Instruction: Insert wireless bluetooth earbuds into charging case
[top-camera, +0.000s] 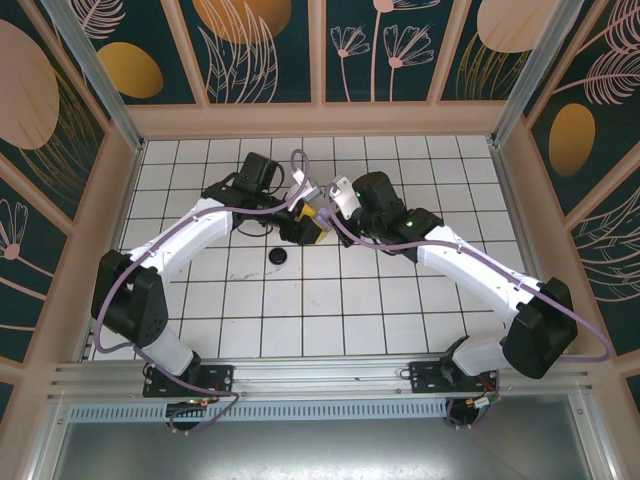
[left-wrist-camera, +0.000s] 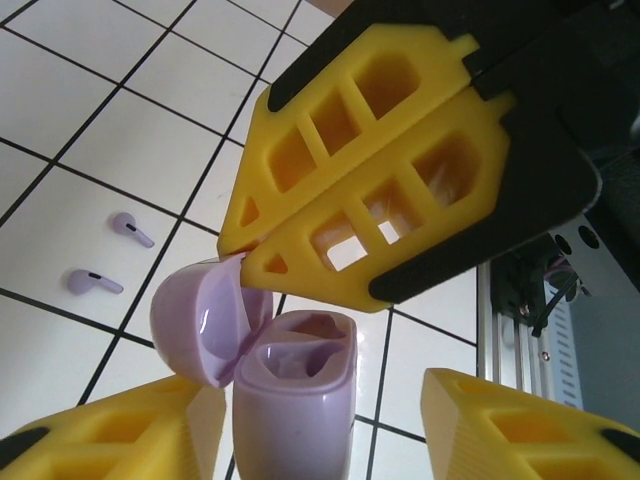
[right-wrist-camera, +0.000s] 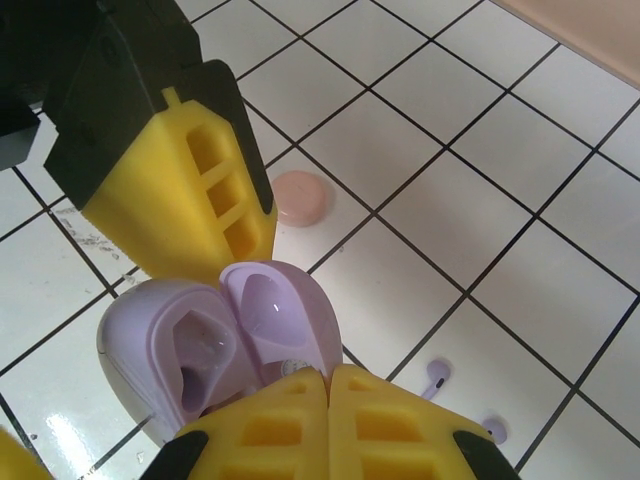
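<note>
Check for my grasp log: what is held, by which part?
The lilac case, by the right fingers: it sits between the left fingers, one apart; shut right fingers pinch its lid.

I'm working inside a lab-style robot test cell: a white tiled tabletop (top-camera: 400, 310) beneath me, boxed in by aluminium posts (top-camera: 85, 60) and wall panels (top-camera: 250, 40) printed with leaves and flowers. My left arm (top-camera: 190, 238) and right arm (top-camera: 480, 268) are bolted to a slotted aluminium rail (top-camera: 320, 375) along the near edge
</note>
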